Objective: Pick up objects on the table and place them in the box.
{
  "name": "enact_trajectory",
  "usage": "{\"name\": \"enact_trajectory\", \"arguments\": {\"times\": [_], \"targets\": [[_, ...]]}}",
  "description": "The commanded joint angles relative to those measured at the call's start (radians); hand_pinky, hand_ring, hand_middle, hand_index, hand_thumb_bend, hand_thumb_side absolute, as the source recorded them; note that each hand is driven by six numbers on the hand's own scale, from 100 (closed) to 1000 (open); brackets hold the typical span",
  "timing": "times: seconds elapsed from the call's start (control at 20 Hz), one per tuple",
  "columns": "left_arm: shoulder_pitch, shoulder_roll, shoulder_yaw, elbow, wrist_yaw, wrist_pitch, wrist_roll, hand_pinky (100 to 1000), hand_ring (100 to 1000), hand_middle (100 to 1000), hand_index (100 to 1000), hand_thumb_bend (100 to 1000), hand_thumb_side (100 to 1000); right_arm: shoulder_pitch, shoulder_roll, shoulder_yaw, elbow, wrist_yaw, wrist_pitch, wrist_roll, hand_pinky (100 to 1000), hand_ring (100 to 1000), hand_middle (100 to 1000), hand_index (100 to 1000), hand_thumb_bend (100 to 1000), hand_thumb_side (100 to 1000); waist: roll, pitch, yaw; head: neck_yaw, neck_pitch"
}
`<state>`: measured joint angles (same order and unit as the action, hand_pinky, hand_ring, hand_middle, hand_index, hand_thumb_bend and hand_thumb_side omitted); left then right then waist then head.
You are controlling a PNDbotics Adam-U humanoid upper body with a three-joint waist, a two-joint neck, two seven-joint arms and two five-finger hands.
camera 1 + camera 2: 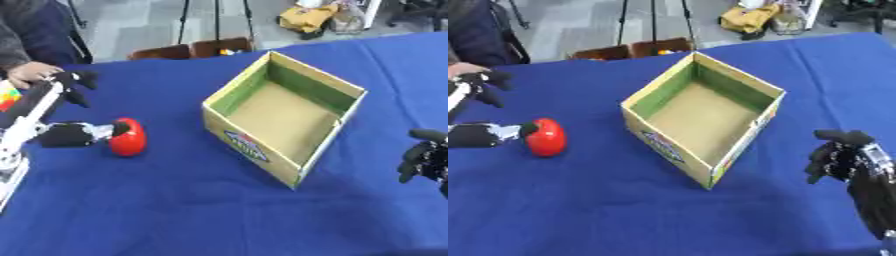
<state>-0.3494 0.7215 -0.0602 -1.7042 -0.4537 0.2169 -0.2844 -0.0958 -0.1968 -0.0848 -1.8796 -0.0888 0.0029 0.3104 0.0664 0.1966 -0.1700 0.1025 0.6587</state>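
Left hand (61, 112) is spread open beside the red fruit (129, 136) — probably smooth, light, rigid. It should be grasped around its middle.

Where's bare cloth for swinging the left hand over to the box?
Bare blue table runs between the red object and the box, and along the whole near edge. The box is empty inside. It is crowded at the far left: the left hand touches the red object, with a person's hand behind. The right hand hangs curled right of the box.

Bright, even light; soft blur throughout (shadows faint, no glare).
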Motion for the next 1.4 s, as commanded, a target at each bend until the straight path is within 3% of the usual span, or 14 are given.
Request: {"name": "enact_trajectory", "arguments": {"times": [0.05,0.3,0.65,1.4], "targets": [[-0.059,0.095,-0.037,0.059,-0.034,0.008,-0.116,727,633,738,912,780,456,-0.004,-0.018,0.003,-0.01,0.009,-0.001,0.003,436,511,516,797,100,1000,-0.002,-0.017,0.0,-0.004,-0.005],[-0.16,0.113,-0.106,0.178,-0.068,-0.006,-0.244,710,634,724,904,743,434,-0.003,-0.02,0.007,-0.008,0.008,-0.001,0.007,436,511,516,797,100,1000,-0.002,-0.019,-0.004,-0.003,-0.002],[-0.275,0.059,-0.189,0.336,-0.154,-0.031,-0.279,687,634,706,885,696,419,-0.001,-0.02,0.008,-0.006,0.007,-0.002,0.01,435,511,516,797,100,1000,-0.004,-0.019,-0.008,-0.006,0.0],[-0.329,-0.042,-0.249,0.477,-0.232,-0.081,-0.282,615,586,647,834,595,401,0.001,-0.019,0.008,-0.005,0.006,-0.003,0.011,436,512,516,798,100,1000,-0.007,-0.017,-0.009,-0.007,0.003]]}}
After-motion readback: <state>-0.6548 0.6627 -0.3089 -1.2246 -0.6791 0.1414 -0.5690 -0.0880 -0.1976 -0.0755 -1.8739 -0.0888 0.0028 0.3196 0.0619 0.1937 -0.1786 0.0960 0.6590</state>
